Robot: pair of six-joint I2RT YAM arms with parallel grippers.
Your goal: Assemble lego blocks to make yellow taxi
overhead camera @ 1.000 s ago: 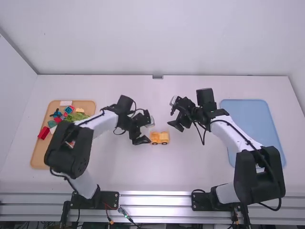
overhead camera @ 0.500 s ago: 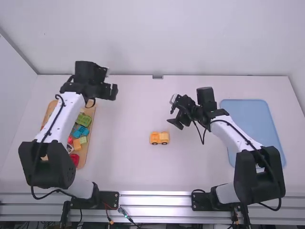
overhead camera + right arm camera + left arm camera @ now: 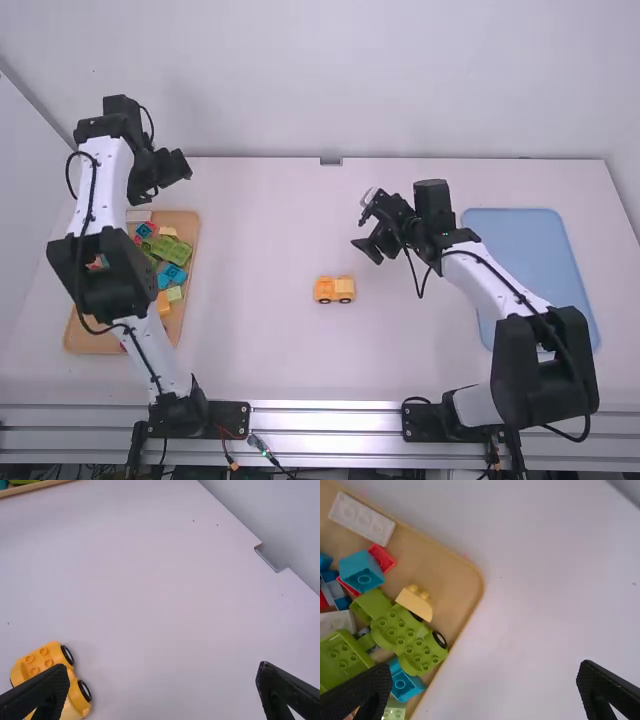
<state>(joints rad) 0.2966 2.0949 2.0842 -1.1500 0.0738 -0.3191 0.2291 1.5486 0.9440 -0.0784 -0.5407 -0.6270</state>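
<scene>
The left claw (image 3: 188, 166) gapes empty beyond the far end of the wooden tray (image 3: 90, 341), which holds a green car base (image 3: 405, 637), a white brick (image 3: 362, 519) and teal blocks (image 3: 361, 572). The right claw (image 3: 366, 252), also spread and empty, hangs near the yellow car (image 3: 335, 289) on the counter (image 3: 270, 350). The right arm (image 3: 497, 275) crosses above the blue tray (image 3: 520, 240).

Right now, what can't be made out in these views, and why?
- High view: some of the tray and its blocks, behind the left arm.
- High view: the yellow car's studs, too small to count.
- Left wrist view: the rest of the tray, cut off by the edge.
- Right wrist view: part of the car, behind a jaw.
</scene>
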